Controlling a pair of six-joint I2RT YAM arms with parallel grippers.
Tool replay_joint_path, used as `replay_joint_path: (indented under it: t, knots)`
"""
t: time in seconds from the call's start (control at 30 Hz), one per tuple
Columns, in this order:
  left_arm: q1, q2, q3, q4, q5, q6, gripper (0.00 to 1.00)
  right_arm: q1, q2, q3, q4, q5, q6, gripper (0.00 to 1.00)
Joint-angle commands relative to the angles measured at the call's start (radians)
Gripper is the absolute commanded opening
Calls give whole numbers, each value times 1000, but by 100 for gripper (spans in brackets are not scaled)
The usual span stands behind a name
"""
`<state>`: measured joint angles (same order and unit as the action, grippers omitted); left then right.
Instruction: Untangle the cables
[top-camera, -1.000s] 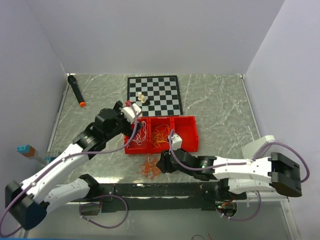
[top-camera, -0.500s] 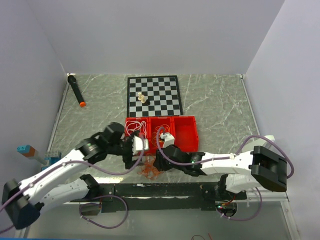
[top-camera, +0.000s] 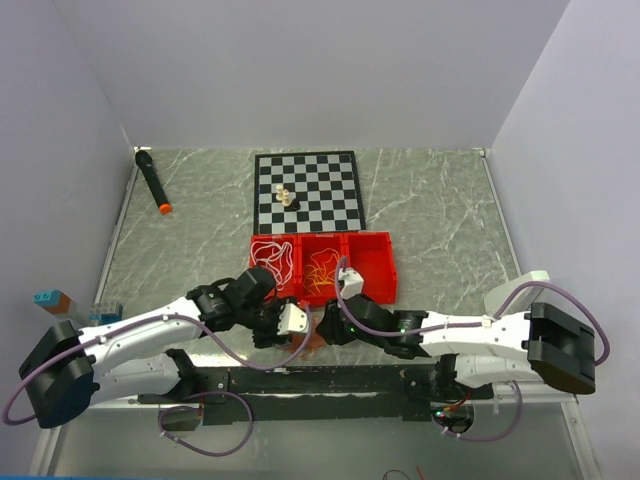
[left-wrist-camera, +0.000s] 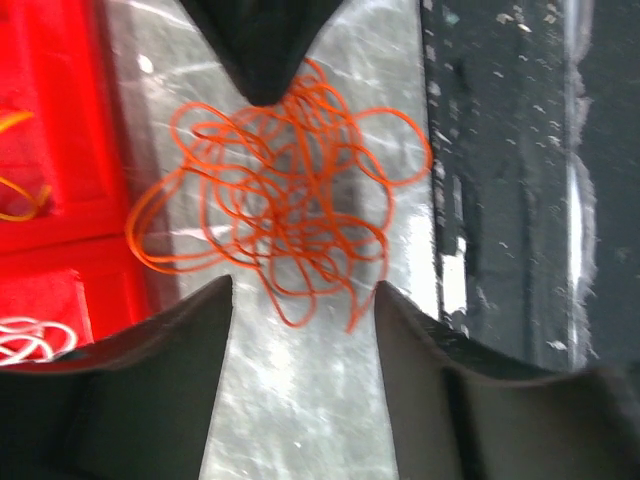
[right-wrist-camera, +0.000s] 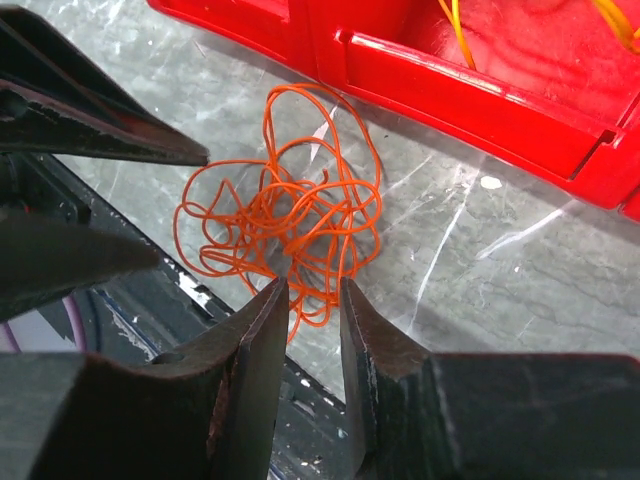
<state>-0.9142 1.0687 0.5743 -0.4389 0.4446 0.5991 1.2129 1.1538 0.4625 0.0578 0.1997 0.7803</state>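
A loose tangle of red-orange cable (left-wrist-camera: 280, 215) lies on the marble table just in front of the red tray; it also shows in the right wrist view (right-wrist-camera: 285, 215). In the top view it is mostly hidden between the two grippers, with only a sliver (top-camera: 312, 341) visible. My left gripper (left-wrist-camera: 300, 290) is open, its fingertips at the tangle's near edge, holding nothing. My right gripper (right-wrist-camera: 312, 290) faces it from the other side, jaws only narrowly apart with a few strands lying between the tips. White cables (top-camera: 270, 262) and yellow-orange cables (top-camera: 322, 270) lie in the tray.
The red three-compartment tray (top-camera: 372, 285) stands right behind the tangle. A chessboard (top-camera: 320, 200) with a few pieces (top-camera: 283, 195) is behind it. A black marker (top-camera: 152, 180) lies far left. The black front rail (top-camera: 330, 380) runs close by the tangle.
My left arm swung from the tray's far-left corner down to the front, beside the red-orange tangle. My right gripper stayed at the tangle, shifting slightly.
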Motion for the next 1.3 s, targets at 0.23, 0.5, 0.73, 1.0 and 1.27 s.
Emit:
replay_joint_path:
  t: [0.23,0.5,0.73,1.0,1.27]
  knots:
    - [-5,92,-1,65,26,105,53,-4,-144,-45,2,29,-1,34]
    - [-3,108,16,65,-24,146,10,-15,-193,-56,-29,33,-13,33]
    - [-5,65,220,-95,-32,119,1,-30,-229,-55,-55,36,-23,33]
    - [-8,-2,617,-355,31,68,1,-32,-342,-16,-142,41,-58,61]
    - [-52,-110,710,-406,52,65,1,-32,-428,45,-199,69,-104,75]
